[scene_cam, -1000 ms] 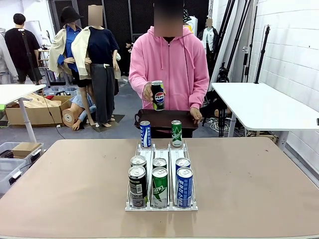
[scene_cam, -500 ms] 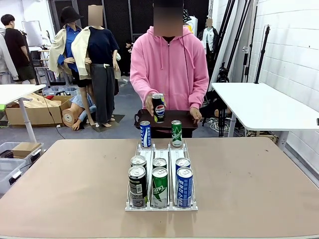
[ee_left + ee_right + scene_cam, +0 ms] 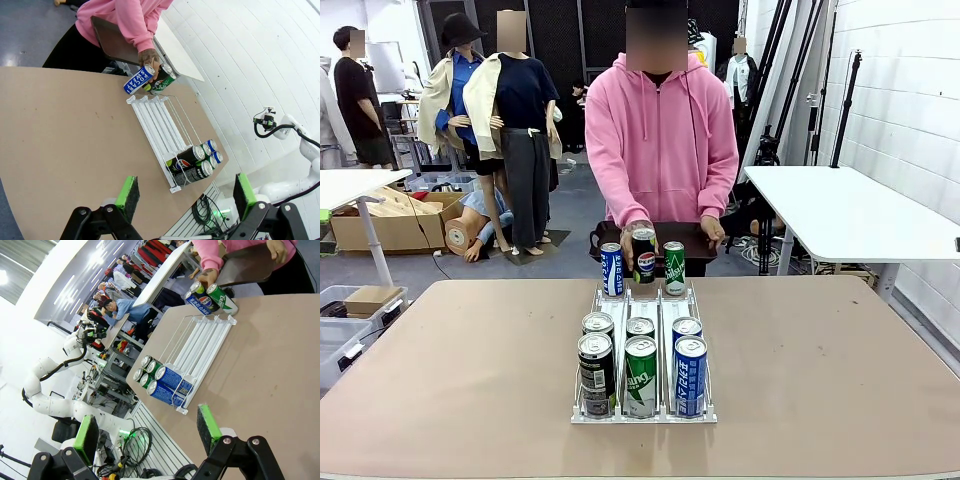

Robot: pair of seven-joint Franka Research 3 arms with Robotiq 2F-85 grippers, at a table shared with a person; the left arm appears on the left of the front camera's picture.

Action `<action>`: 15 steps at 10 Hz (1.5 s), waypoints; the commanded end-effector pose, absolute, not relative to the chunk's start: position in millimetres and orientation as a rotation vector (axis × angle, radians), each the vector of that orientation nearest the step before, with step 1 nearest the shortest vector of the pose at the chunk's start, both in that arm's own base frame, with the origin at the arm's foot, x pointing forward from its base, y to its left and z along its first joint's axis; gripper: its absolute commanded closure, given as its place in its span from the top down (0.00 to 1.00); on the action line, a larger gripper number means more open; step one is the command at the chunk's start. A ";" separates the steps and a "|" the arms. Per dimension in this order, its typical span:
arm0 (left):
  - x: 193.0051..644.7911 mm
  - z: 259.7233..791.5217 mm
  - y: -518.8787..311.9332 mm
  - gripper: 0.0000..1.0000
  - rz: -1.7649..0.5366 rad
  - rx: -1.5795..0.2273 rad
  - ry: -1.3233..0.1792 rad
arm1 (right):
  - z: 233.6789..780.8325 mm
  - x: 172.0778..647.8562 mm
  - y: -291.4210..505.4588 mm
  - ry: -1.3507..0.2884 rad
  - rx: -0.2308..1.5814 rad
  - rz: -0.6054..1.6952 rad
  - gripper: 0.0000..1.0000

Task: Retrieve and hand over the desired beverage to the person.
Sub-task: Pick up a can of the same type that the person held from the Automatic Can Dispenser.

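We see a big brown surface (image 3: 440,360) with a white rack (image 3: 157,125) in the middle of it. To the right stands a white surface (image 3: 840,215), and black poles (image 3: 845,100) lean by a white brick wall (image 3: 910,100). On the left is another white surface (image 3: 350,185). Behind it a cardboard box (image 3: 390,222) sits on the floor. Nearer to us are clear bins (image 3: 340,335) with a small brown box (image 3: 370,298) on top. Far back on the left stands a person in a black T-shirt (image 3: 355,85).
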State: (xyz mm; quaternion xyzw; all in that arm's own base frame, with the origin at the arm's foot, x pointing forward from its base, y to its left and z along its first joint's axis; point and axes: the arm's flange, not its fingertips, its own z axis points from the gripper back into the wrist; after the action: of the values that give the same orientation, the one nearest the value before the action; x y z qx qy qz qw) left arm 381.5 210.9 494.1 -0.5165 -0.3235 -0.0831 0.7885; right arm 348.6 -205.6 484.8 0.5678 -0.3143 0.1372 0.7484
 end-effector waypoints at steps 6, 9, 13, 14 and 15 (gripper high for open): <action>380.5 494.9 211.1 1.00 -0.175 -1.125 -0.705 | 482.9 348.3 -204.2 -0.701 1.260 0.303 1.00; 380.5 494.9 211.1 1.00 -0.175 -1.125 -0.705 | 482.9 348.3 -204.2 -0.701 1.260 0.303 1.00; 380.5 494.9 211.1 1.00 -0.175 -1.125 -0.705 | 482.9 348.3 -204.2 -0.701 1.260 0.303 1.00; 380.5 494.9 211.1 1.00 -0.175 -1.125 -0.705 | 482.9 348.3 -204.2 -0.701 1.260 0.303 1.00; 380.5 494.9 211.1 1.00 -0.175 -1.125 -0.705 | 482.9 348.3 -204.2 -0.701 1.260 0.303 1.00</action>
State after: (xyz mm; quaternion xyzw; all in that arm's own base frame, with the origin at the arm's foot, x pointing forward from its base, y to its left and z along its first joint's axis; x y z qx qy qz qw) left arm 381.5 210.9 494.1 -0.5165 -0.3235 -0.0831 0.7885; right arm 348.6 -205.6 484.8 0.5678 -0.3143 0.1371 0.7484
